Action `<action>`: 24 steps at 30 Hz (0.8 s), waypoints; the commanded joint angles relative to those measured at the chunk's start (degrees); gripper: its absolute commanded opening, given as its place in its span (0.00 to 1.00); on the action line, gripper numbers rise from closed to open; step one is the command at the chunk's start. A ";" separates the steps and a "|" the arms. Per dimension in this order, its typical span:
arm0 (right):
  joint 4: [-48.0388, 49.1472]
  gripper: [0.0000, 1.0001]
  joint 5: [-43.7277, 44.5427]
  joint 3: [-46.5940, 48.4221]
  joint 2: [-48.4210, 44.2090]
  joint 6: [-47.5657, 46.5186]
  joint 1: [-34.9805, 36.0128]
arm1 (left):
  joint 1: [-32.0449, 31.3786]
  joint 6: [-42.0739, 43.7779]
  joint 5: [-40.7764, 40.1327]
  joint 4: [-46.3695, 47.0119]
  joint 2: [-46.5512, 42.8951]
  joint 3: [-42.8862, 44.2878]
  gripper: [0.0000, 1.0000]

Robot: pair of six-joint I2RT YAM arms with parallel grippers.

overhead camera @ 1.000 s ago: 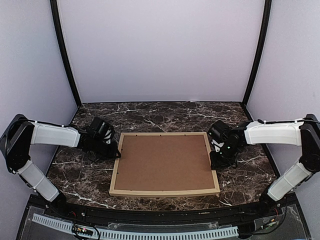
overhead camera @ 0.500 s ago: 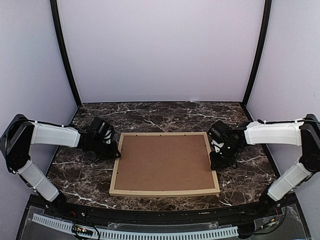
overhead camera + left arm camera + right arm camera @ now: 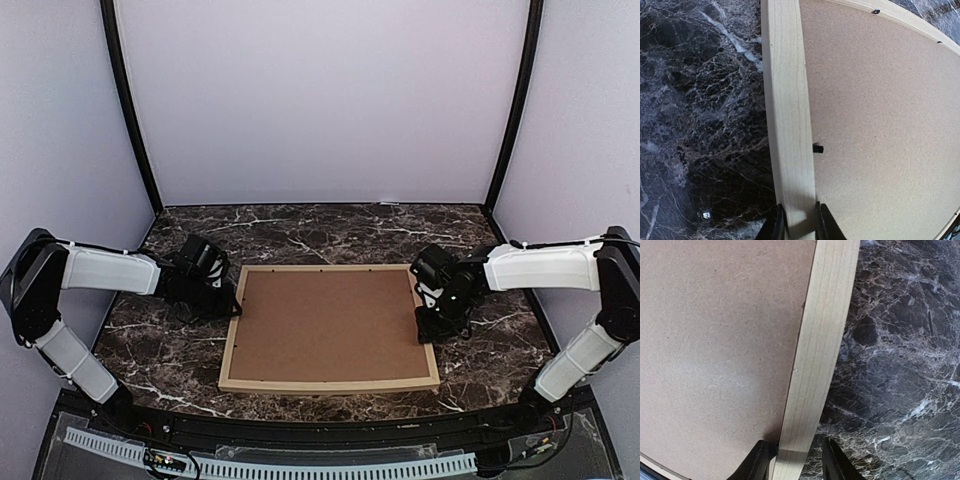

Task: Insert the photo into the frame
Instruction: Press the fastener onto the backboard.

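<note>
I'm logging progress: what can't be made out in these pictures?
Photo: unseen in every view; brown fibreboard backing board fills the thin light wooden frame, hiding anything beneath.
Left gripper: fingertips visible at left wrist view's bottom edge.
Right gripper: fingertips likewise visible, right wrist view.

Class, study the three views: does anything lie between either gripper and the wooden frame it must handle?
Nothing visible does. The left gripper has its jaws closed on the frame at its left rail; the right gripper straddles the right rail, with a gap at its outer finger.
</note>
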 commanded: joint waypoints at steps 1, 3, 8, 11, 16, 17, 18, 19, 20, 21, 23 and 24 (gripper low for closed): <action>0.73 0.36 -0.79 -0.79 1.77 0.79 0.77 | -0.45 0.79 0.73 -1.42 2.60 -2.51 0.02; 1.35 0.36 -1.10 -1.32 2.00 0.77 0.79 | -0.47 0.77 0.76 -1.43 2.55 -2.52 0.02; 2.72 0.36 -2.64 -1.73 2.12 0.65 0.82 | -0.47 0.77 0.82 -1.34 2.60 -2.39 0.02; 4.05 0.37 -4.79 -0.90 0.83 0.56 0.30 | -0.47 0.87 0.83 -1.54 2.62 -2.23 0.02; 6.24 0.39 -8.36 0.69 -2.81 0.22 -2.92 | -0.47 0.96 0.77 -1.79 2.45 -2.01 0.02; 6.22 0.39 -8.69 0.84 -3.52 0.15 -3.75 | -0.47 1.00 0.73 -1.83 2.41 -2.00 0.02; 6.18 0.39 -8.83 0.91 -4.33 -0.05 -4.56 | -0.47 1.02 0.75 -1.92 2.45 -1.93 0.02; 5.95 0.39 -8.88 0.91 -4.80 -0.18 -5.30 | -0.47 1.03 0.73 -1.90 2.36 -1.87 0.02; 5.67 0.40 -8.70 0.89 -5.20 -0.46 -6.03 | -0.47 1.03 0.71 -1.93 2.33 -1.85 0.02; 5.31 0.40 -8.42 0.83 -5.54 -0.78 -6.65 | -0.47 1.03 0.76 -1.97 2.38 -1.78 0.02; 4.87 0.40 -7.69 0.34 -5.80 -1.34 -7.89 | -0.47 1.07 0.76 -2.02 2.39 -1.70 0.02; 4.68 0.40 -7.23 0.12 -5.89 -1.58 -8.36 | -0.47 1.11 0.77 -2.03 2.44 -1.67 0.02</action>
